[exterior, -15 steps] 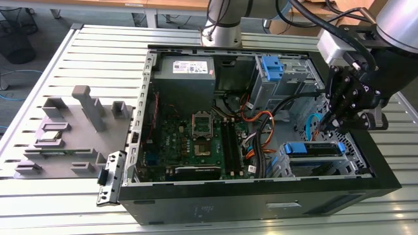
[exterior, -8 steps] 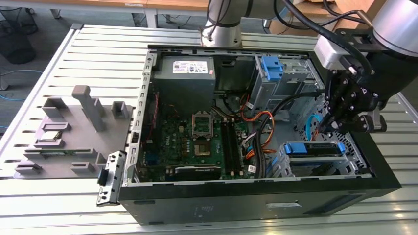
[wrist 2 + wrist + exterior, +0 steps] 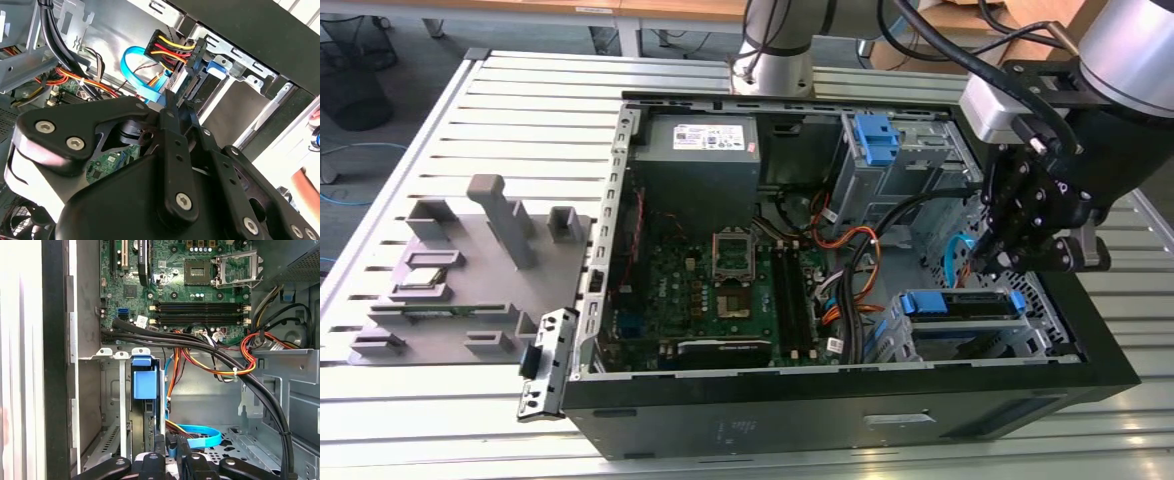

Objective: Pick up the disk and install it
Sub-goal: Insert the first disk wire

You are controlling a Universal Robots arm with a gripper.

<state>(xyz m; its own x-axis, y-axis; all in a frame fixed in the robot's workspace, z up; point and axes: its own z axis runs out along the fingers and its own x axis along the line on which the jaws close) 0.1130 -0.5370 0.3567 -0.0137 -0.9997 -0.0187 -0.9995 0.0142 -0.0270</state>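
Observation:
The disk (image 3: 963, 306), silver with a bright blue carrier frame, sits in the drive cage at the front corner of the open computer case (image 3: 854, 395), on the exterior view's right. In the first wrist view I see the disk (image 3: 145, 384) edge-on by its blue tab, slotted between the cage rails. My gripper (image 3: 998, 262) hangs just above the disk's rear edge. In the second wrist view the gripper (image 3: 170, 102) has its fingertips drawn together next to the power plug (image 3: 192, 52) with yellow, red and black wires and the blue data cable (image 3: 140, 75). Whether anything is pinched is hidden.
Thick black cables (image 3: 210, 347) and orange wires cross the case beside the cage. A second blue bracket (image 3: 874, 135) stands in the upper bay, and the grey power supply (image 3: 698, 150) fills the back corner. A grey fixture tray (image 3: 454, 270) lies outside on the slatted table.

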